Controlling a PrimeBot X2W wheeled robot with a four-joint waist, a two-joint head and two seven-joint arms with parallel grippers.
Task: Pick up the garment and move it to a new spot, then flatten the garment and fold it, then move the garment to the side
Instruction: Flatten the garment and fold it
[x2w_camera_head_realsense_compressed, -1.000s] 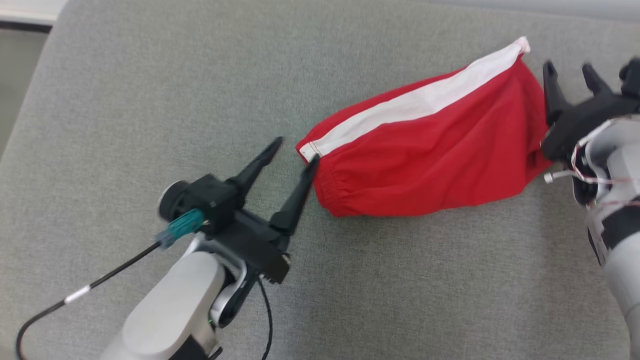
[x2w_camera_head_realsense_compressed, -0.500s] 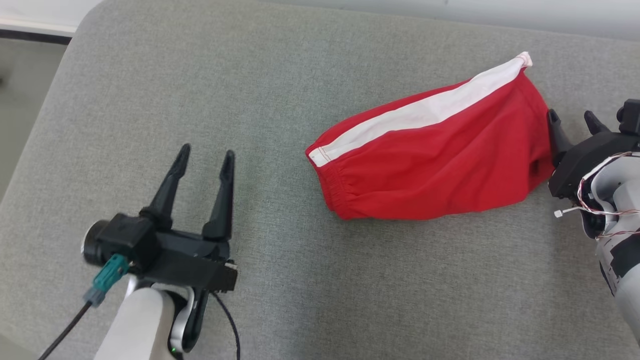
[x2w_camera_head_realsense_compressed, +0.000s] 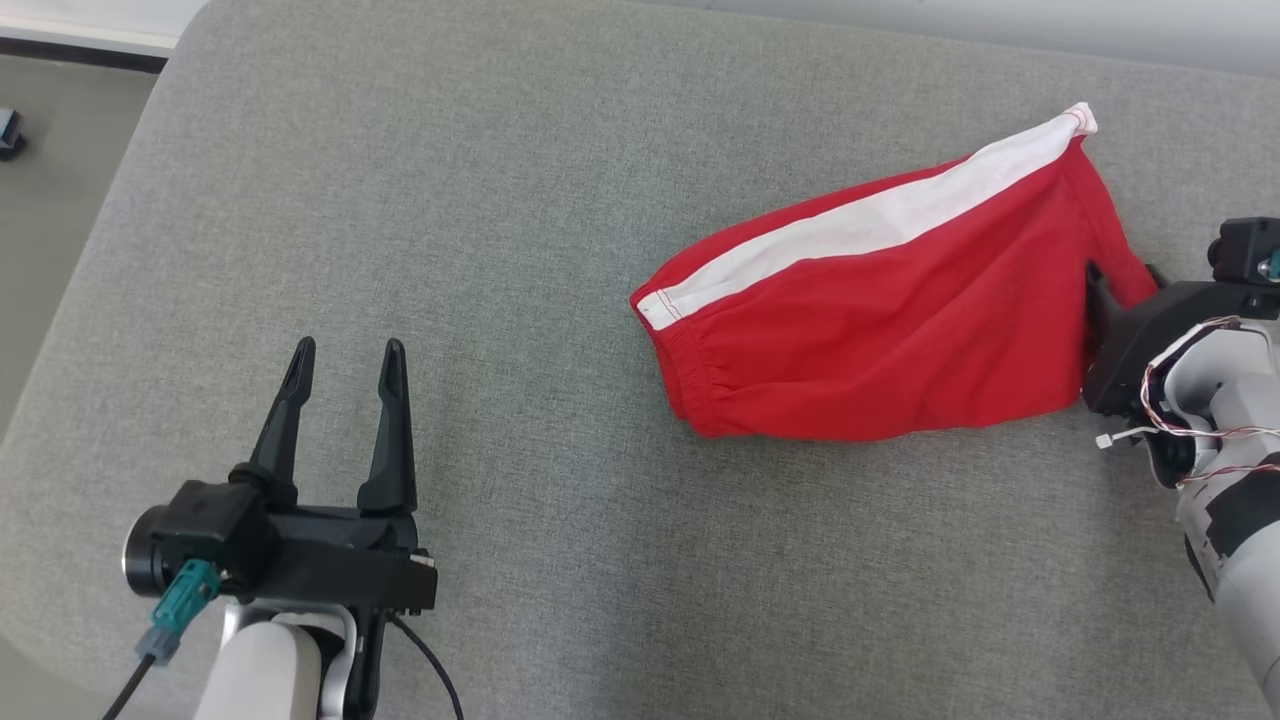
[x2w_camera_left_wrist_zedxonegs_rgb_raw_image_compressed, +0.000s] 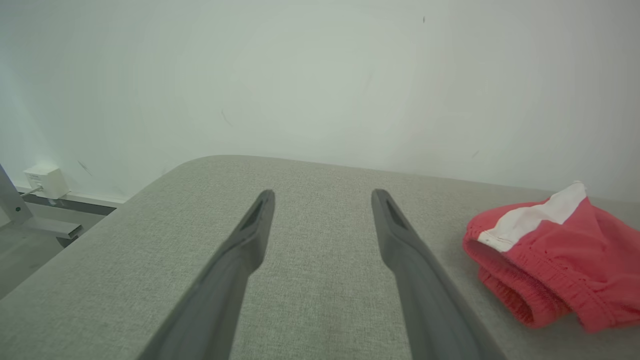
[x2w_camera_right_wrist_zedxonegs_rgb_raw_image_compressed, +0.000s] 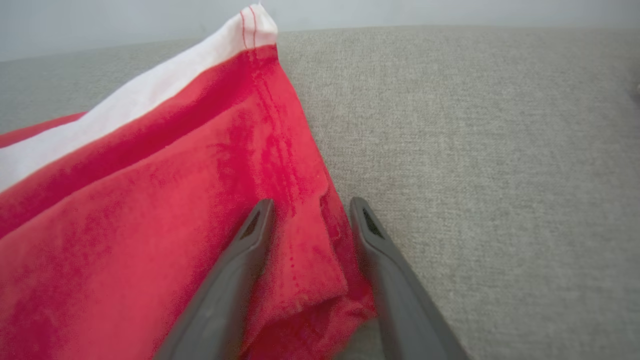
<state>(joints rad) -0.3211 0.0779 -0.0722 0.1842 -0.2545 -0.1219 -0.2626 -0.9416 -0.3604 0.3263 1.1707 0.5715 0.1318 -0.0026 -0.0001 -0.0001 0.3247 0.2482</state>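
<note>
Status for you: the red shorts (x2w_camera_head_realsense_compressed: 880, 320) are lying on the grey cushion (x2w_camera_head_realsense_compressed: 500, 200), at about 2 o'clock in the head view. The white stripe (x2w_camera_head_realsense_compressed: 860, 225) is running along their 12 o'clock edge. They are looking doubled over and fairly flat, so I'm judging the flatten and fold as done. What's left for you is the last move to the side, and that looks to be just starting.

The left claw (x2w_camera_head_realsense_compressed: 348, 348) is sitting at 7 o'clock, spread wide over bare cushion, touching nothing and well apart from the shorts.

The right claw (x2w_camera_right_wrist_zedxonegs_rgb_raw_image_compressed: 311, 202) is coming in at 3 o'clock against the leg end of the shorts. Its fingers are straddling a bunched fold of red cloth. You're probably watching it closing, but I cannot tell whether it is pinching yet.

View differences:
- The head view is half hiding the right fingertips behind cloth. The right wrist view is showing the fold sitting between them, plus the hem stitching.
- The left wrist view is showing you the gathered waistband (x2w_camera_left_wrist_zedxonegs_rgb_raw_image_compressed: 530, 295) end-on at 4 o'clock, two layers stacked.
- It is also showing the pale wall (x2w_camera_left_wrist_zedxonegs_rgb_raw_image_compressed: 300, 75) behind the cushion and a small white box (x2w_camera_left_wrist_zedxonegs_rgb_raw_image_compressed: 46, 181) at 9 o'clock.
</note>
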